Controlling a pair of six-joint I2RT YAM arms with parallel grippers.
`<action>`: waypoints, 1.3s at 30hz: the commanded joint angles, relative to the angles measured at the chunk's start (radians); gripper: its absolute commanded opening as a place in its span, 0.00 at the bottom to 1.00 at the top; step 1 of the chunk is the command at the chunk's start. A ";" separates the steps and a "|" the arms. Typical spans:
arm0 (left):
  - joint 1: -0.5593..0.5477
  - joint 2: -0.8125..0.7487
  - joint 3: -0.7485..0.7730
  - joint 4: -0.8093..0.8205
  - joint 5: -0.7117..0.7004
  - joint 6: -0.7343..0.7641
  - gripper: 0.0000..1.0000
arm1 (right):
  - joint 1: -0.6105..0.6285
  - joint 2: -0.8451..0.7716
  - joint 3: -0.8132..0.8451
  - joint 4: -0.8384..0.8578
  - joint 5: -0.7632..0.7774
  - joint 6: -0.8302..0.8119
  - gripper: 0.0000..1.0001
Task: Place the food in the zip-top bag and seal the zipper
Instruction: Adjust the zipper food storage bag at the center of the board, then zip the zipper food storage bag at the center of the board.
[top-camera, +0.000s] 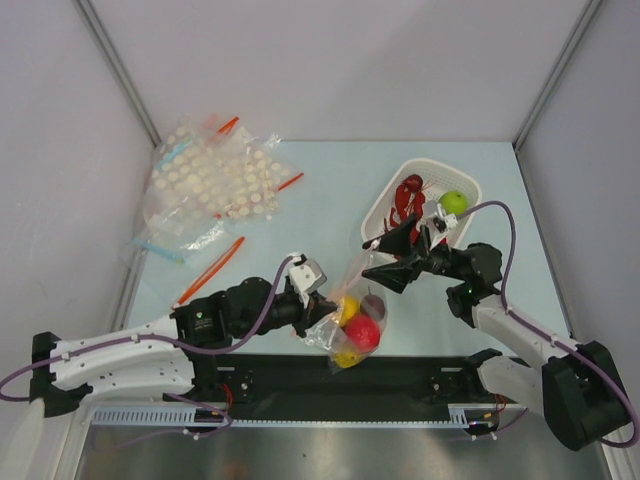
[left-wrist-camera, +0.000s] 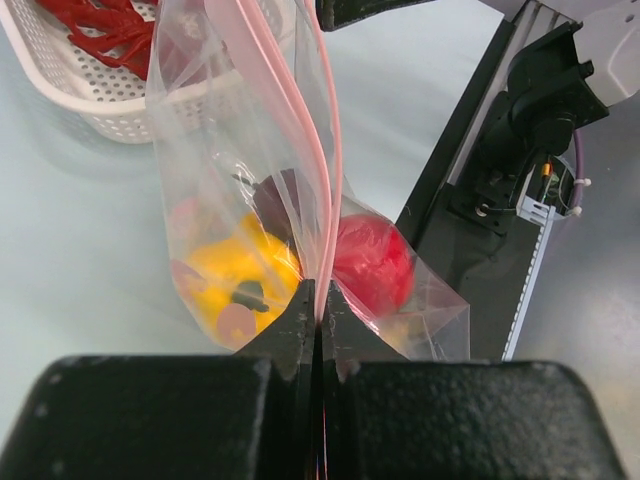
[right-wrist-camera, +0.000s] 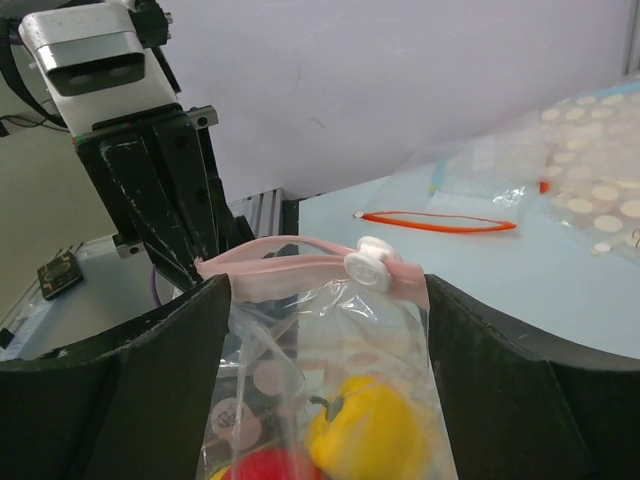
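Note:
The zip-top bag (top-camera: 352, 322) hangs between my two grippers near the table's front edge. It holds the yellow bell pepper (left-wrist-camera: 238, 272), the red apple (left-wrist-camera: 372, 262), the dark purple fruit (left-wrist-camera: 276, 200) and the mango (top-camera: 347, 356). My left gripper (left-wrist-camera: 320, 305) is shut on one end of the pinkish-red zipper (left-wrist-camera: 330, 150). My right gripper (right-wrist-camera: 325, 290) is open, one finger on each side of the bag's mouth. A white slider (right-wrist-camera: 368, 265) sits on the zipper (right-wrist-camera: 285, 262) near its right finger. The red lobster (top-camera: 408, 196) and green apple (top-camera: 454, 202) lie in the white basket (top-camera: 385, 210).
Clear bags printed with white dots (top-camera: 215, 180) lie in a heap at the far left. Clear bags with orange zippers (top-camera: 212, 268) lie on the table beside them. The black rail (top-camera: 300, 385) of the arm bases runs along the near edge, just under the bag.

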 joint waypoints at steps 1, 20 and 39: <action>0.004 -0.020 -0.011 0.031 0.018 -0.004 0.00 | 0.003 -0.035 0.007 0.042 -0.018 -0.042 0.75; 0.010 -0.060 0.051 -0.077 -0.347 -0.139 0.03 | 0.011 -0.218 -0.007 -0.203 0.139 -0.184 0.04; 0.053 0.190 0.472 -0.193 -0.134 0.067 0.89 | 0.100 -0.238 0.105 -0.475 0.187 -0.299 0.00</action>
